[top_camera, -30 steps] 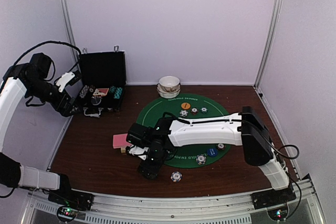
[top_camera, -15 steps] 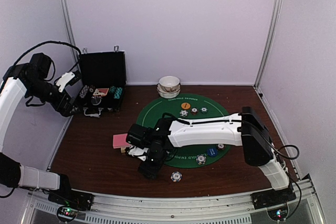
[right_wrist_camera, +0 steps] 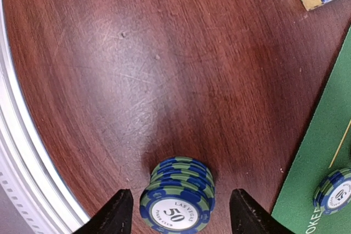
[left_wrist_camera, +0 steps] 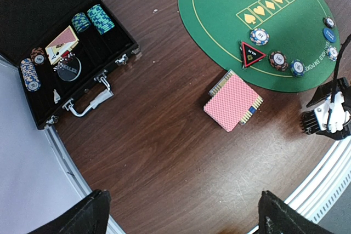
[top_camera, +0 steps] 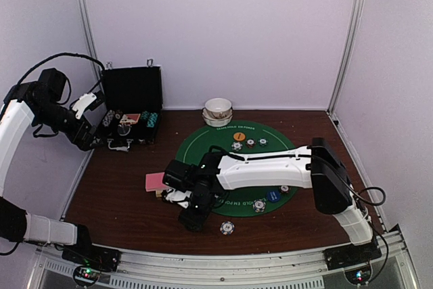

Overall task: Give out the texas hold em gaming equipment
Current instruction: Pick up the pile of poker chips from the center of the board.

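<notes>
1. Blue-green chip stack [right_wrist_camera: 176, 193] on bare bench [right_wrist_camera: 137, 80], just off green mat's [right_wrist_camera: 323, 152] near edge.
2. Rigid, light, loosely stacked; pinch low on rims.
3. Right jaws straddle it, not touching; left jaws wide, empty.

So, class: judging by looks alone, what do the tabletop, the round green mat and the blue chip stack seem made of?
Tabletop: wood or wood-look laminate, semi-gloss; grain, fine scratches. Green mat: probably felt, matte, printed lines. Blue chip stack: plastic or clay composite; moulded striped edges, printed label.
</notes>
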Robot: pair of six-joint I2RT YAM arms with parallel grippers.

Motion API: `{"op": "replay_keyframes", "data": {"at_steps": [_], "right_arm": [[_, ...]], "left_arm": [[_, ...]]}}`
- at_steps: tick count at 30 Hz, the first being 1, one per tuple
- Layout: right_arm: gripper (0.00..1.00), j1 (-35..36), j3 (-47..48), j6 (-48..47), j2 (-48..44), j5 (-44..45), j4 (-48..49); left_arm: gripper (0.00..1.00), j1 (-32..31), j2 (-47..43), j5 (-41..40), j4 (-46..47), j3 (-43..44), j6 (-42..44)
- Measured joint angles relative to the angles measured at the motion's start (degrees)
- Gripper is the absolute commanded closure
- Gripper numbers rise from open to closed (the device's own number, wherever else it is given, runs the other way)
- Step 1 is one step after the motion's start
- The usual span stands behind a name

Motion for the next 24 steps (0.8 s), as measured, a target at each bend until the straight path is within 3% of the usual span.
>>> {"op": "replay_keyframes", "data": {"at_steps": [8, 24], "right_arm": [[0.39, 0.00, -0.79, -0.46, 0.07, -0.28, -0.66], [0.73, 0.00, -0.72, -0.92, 0.31, -0.42, -0.83]], "left_arm": [[0.02, 0.00, -0.02, 0.00, 0.00, 0.00, 0.00], [0.02, 0.00, -0.02, -0.02, 0.00, 0.00, 0.00]]}}
